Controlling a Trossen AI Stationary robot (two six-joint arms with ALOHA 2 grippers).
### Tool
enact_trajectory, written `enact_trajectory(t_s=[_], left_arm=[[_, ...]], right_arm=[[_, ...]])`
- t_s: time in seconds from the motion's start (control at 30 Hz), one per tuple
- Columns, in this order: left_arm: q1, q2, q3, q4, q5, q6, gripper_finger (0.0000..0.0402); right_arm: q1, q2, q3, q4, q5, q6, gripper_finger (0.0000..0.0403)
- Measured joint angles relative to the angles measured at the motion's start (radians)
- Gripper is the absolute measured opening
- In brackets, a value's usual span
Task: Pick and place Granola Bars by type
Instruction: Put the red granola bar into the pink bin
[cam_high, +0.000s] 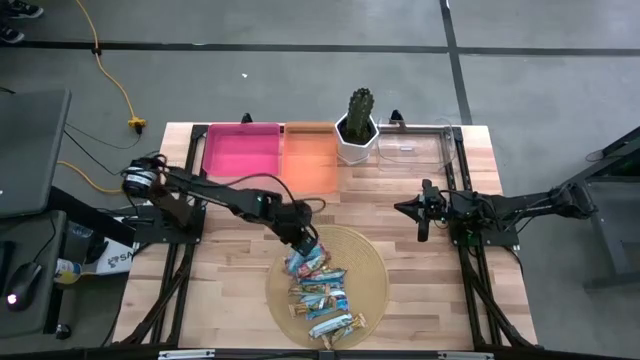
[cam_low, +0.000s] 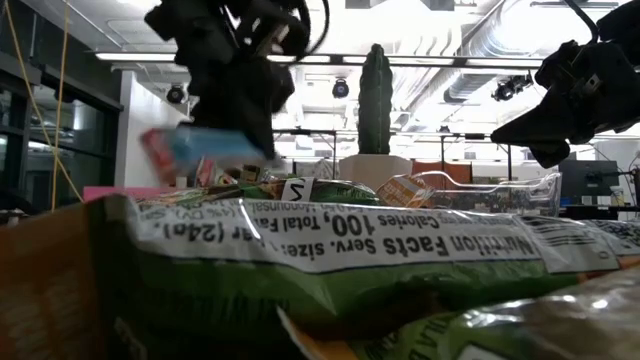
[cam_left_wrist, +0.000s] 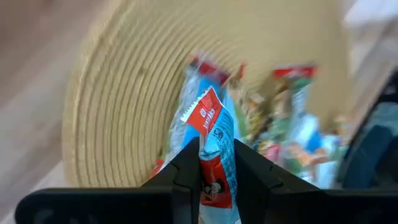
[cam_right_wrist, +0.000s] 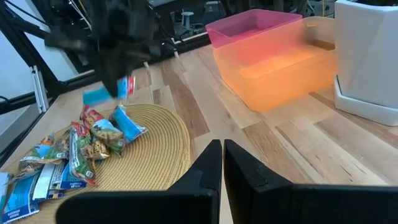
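Blue-red-white bar (cam_left_wrist: 213, 149) hangs pinched in the left end effector (cam_high: 300, 243), lifted above the woven mat's (cam_high: 372, 262) far edge, where the other Granola Bars (cam_high: 322, 295) lie heaped. The right end effector (cam_high: 424, 212) hovers shut over bare surface (cam_high: 430, 290).

Bright overhead light; motion-blurred left wrist view.

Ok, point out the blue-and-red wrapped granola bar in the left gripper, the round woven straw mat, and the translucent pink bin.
blue-and-red granola bar (cam_left_wrist: 214, 158), left wrist view, wrapper middle.
woven straw mat (cam_high: 370, 262), high view, bare edge.
pink bin (cam_high: 240, 152), high view, floor.
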Motion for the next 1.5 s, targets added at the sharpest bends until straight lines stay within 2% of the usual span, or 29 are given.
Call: enact_trajectory(t_s=[0.23, 0.4, 0.63, 0.83, 1.0, 1.17, 1.33, 1.5], left_arm=[[0.04, -0.192, 0.0, -0.01, -0.012, 0.073, 0.0064], [0.087, -0.353, 0.0, -0.054, -0.12, 0.112, 0.0064], [0.166, -0.571, 0.001, -0.154, -0.413, 0.206, 0.0064], [0.237, -0.693, 0.001, -0.209, -0.739, 0.387, 0.0064], [0.34, -0.694, 0.001, -0.265, -0.929, 0.612, 0.0064], [0.491, -0.618, 0.001, -0.381, -1.08, 0.627, 0.0064], [0.654, -0.51, 0.001, -0.442, -1.046, 0.626, 0.0064], [0.75, -0.368, 0.0, -0.42, -0.98, 0.801, 0.0064]], right_arm=[[0.0, 0.007, 0.0, 0.0, 0.0, 0.001, 0.0], [0.0, 0.006, 0.0, 0.002, 0.0, 0.001, 0.0], [0.0, 0.005, 0.0, -0.001, 0.0, 0.002, 0.0], [0.0, 0.006, 0.0, 0.0, 0.0, 0.001, 0.0], [0.0, 0.006, 0.0, 0.0, 0.0, 0.001, 0.0], [0.0, 0.006, 0.0, 0.0, 0.0, 0.001, 0.0], [0.0, 0.006, 0.0, 0.0, 0.0, 0.001, 0.0], [0.0, 0.006, 0.0, 0.0, 0.0, 0.001, 0.0]])
